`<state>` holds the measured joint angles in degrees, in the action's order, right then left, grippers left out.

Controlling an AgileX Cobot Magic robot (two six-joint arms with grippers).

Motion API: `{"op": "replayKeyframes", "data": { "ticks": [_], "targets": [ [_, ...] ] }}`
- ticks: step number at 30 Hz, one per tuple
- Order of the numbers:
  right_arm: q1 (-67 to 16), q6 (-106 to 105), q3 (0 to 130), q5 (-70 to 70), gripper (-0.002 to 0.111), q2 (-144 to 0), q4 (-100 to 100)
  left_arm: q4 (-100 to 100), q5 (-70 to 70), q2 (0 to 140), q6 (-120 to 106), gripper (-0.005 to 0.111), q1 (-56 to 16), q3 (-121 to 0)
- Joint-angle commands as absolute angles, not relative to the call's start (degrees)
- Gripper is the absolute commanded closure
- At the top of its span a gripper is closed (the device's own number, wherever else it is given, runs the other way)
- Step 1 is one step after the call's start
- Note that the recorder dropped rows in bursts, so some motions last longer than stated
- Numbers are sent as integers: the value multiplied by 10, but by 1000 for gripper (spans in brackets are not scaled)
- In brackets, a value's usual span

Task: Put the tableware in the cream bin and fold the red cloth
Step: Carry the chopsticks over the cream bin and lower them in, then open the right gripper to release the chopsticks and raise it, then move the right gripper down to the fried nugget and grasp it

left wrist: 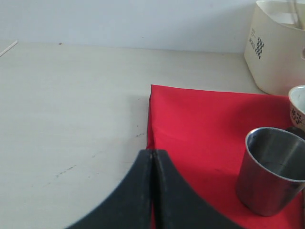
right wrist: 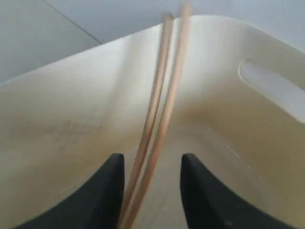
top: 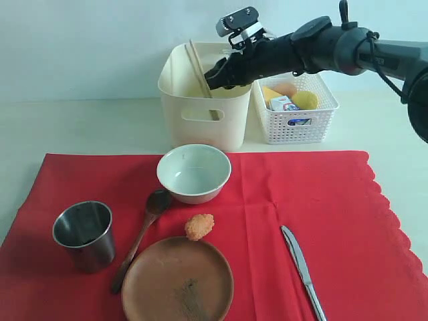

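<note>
Chopsticks (top: pixel 198 65) lean inside cream bin (top: pixel 200 124), between the parted fingers of right gripper (right wrist: pixel 152 158). Left gripper (left wrist: pixel 153 153) clenched, empty. Bowl (top: pixel 194 172), cup (top: pixel 83 234), spoon (top: pixel 139 237), plate (top: pixel 177 281) sit on flat red cloth (top: pixel 328 214); white basket (top: pixel 301 126) beside bin.

bowl (top: pixel 194 172), cup (top: pixel 83 234), spoon (top: pixel 140 237), plate (top: pixel 177 281) on spread red cloth (top: pixel 321 200); cream bin (top: pixel 200 114) behind

Left tool (left wrist: pixel 153 152) closed, right tool (right wrist: pixel 151 160) parted
</note>
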<state>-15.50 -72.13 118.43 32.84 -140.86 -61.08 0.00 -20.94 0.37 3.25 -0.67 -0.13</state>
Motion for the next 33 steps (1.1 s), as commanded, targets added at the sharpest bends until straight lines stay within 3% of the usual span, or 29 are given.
{"op": "replayKeyframes", "data": {
  "ticks": [1,10,23,33],
  "targets": [
    [-153,-679,1189,326,58,-1397,-579,-4,-203,0,35,107,-6,0],
    [-153,-557,1189,376,57,-1314,-507,-4,-203,0,35,107,-6,0],
    [-158,-522,1180,695,57,-1206,-408,-4,-203,0,35,107,-6,0],
    [-247,-535,1026,695,57,-1134,-333,-4,-203,0,35,107,-6,0]
  ]
}}
